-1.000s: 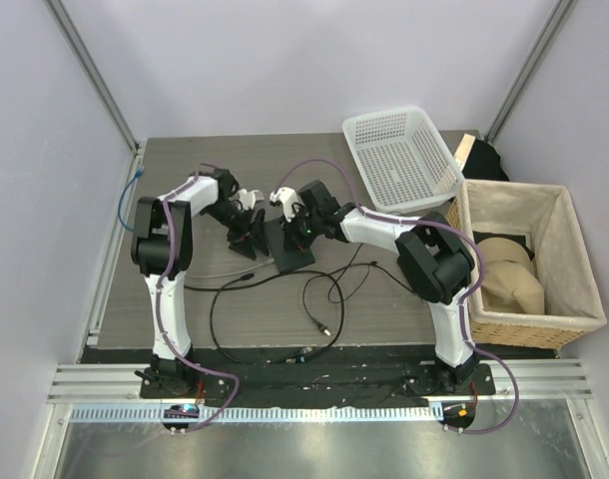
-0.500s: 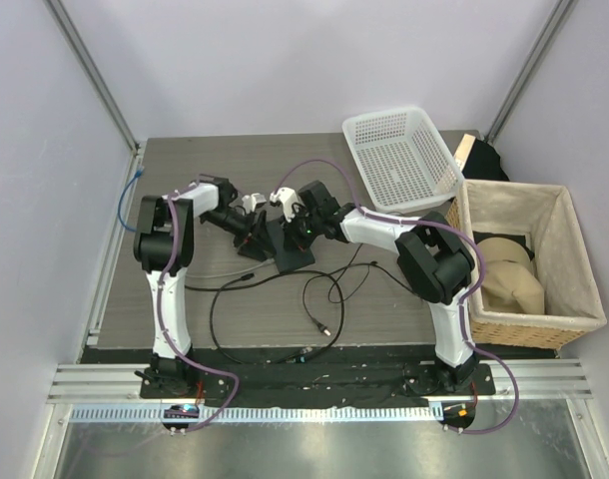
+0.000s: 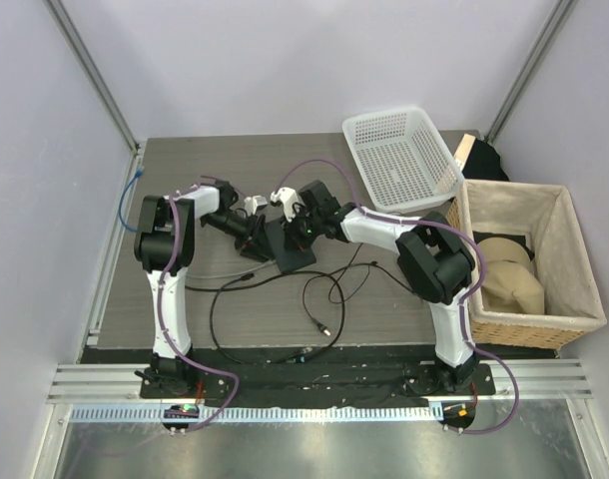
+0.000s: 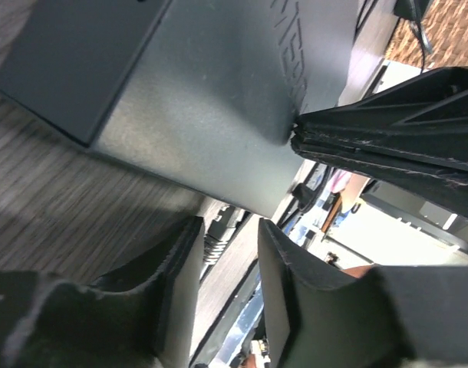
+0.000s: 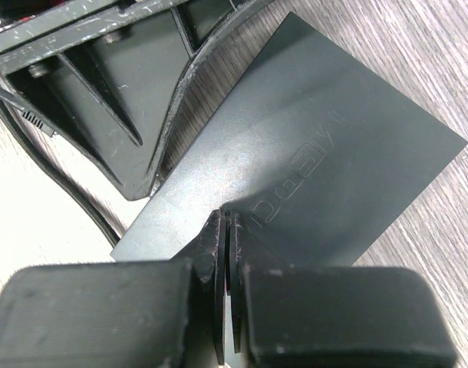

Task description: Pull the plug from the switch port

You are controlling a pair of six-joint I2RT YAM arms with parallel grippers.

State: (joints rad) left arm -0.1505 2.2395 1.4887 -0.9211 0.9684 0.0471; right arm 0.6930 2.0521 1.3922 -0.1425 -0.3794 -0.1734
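Observation:
The flat dark-grey switch box [image 3: 293, 245] lies mid-table; it also shows in the left wrist view [image 4: 196, 84] and the right wrist view [image 5: 318, 161]. My right gripper [image 5: 226, 217] is shut, empty, with its tips pressing down on the box's top [image 3: 299, 230]. My left gripper [image 4: 230, 230] is open at the box's left edge [image 3: 253, 232]. Its fingers stand at the box's edge. The port itself is hidden. A light grey cable [image 3: 247, 276] runs off from there.
Black cable loops [image 3: 314, 294] lie on the table in front of the box. A white plastic basket [image 3: 399, 158] stands at the back right. A lined wicker basket [image 3: 577, 261] holding a beige thing stands at the right. A blue cable [image 3: 128, 195] hangs at the left wall.
My left gripper has moved a little right and down, closer to the box's left edge. The right arm and the box have not moved.

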